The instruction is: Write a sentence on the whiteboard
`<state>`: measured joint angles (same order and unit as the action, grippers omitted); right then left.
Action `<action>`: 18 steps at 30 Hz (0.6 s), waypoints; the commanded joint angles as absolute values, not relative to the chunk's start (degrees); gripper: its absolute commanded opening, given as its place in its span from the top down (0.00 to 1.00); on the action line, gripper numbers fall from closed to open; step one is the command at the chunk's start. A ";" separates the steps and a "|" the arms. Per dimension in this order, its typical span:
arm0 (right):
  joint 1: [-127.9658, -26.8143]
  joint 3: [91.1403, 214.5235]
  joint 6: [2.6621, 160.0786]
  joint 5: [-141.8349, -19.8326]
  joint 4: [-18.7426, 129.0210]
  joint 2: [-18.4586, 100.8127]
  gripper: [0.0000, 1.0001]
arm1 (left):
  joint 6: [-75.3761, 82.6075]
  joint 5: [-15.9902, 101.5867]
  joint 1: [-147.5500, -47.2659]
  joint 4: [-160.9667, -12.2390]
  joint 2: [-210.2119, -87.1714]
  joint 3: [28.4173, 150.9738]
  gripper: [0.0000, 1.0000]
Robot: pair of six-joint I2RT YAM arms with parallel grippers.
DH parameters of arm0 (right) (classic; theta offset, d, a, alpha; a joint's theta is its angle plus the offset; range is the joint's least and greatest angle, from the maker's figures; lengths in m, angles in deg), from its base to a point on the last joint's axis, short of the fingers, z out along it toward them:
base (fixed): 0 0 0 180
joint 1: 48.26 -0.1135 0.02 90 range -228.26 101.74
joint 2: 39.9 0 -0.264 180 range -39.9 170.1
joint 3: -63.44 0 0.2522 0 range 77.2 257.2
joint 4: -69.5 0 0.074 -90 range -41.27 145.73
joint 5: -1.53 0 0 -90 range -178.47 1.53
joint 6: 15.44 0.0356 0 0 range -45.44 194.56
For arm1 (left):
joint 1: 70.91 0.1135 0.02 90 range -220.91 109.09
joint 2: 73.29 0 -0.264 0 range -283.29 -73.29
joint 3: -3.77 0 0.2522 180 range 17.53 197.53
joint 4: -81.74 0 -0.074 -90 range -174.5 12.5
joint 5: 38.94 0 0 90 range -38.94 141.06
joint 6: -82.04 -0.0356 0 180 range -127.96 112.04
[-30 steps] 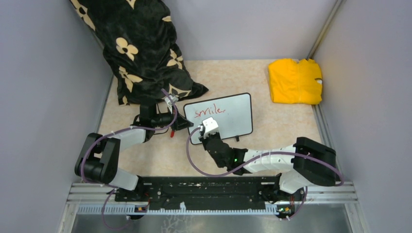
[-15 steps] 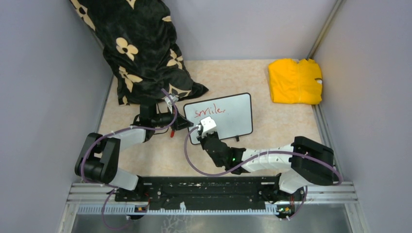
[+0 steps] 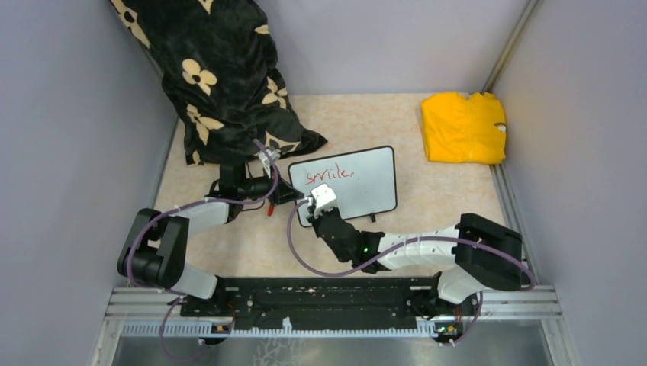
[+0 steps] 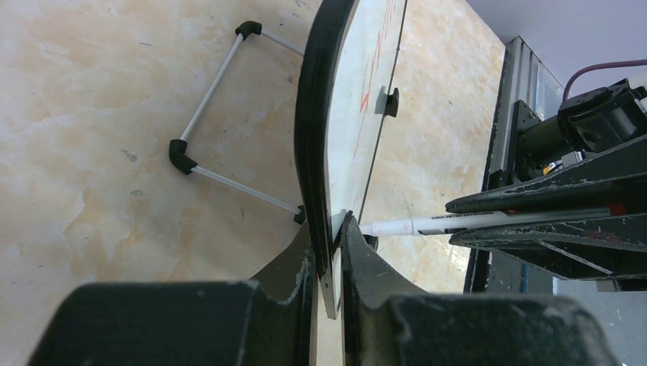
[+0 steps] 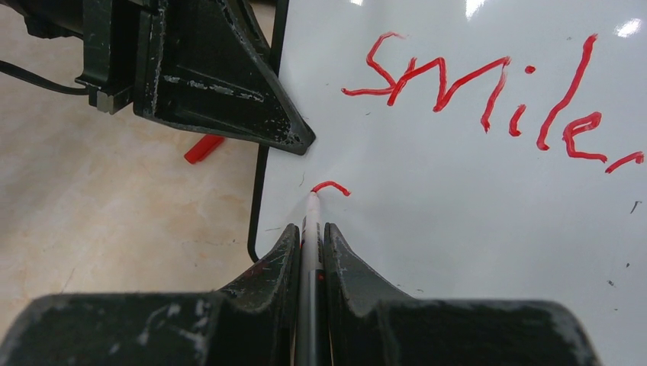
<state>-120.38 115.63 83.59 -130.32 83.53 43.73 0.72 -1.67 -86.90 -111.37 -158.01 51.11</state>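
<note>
The whiteboard (image 3: 366, 191) stands tilted on the tan table, black-framed. My left gripper (image 3: 294, 194) is shut on its left edge; in the left wrist view the frame (image 4: 317, 114) is pinched between the fingers of the gripper (image 4: 329, 229). Red writing reading "smile," (image 5: 488, 99) runs along the top line (image 3: 329, 174). My right gripper (image 5: 310, 232) is shut on a white marker (image 5: 311, 221), whose tip touches the board at a short red arc (image 5: 332, 186) low on the left. The marker (image 4: 458, 221) also shows in the left wrist view.
A red marker cap (image 5: 204, 149) lies on the table left of the board. A black flowered cloth (image 3: 221, 76) fills the far left and a folded yellow cloth (image 3: 464, 127) lies at the far right. The board's wire stand (image 4: 221, 114) sticks out behind it. Grey walls enclose the table.
My right gripper has shifted a little to the left along the board's lower part with the marker. The left arm and the board have not moved.
</note>
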 commanded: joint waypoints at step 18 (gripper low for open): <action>-119.16 113.38 86.73 -134.79 80.47 40.46 1.00 | -6.29 5.69 -87.08 -106.74 -160.21 50.45 1.00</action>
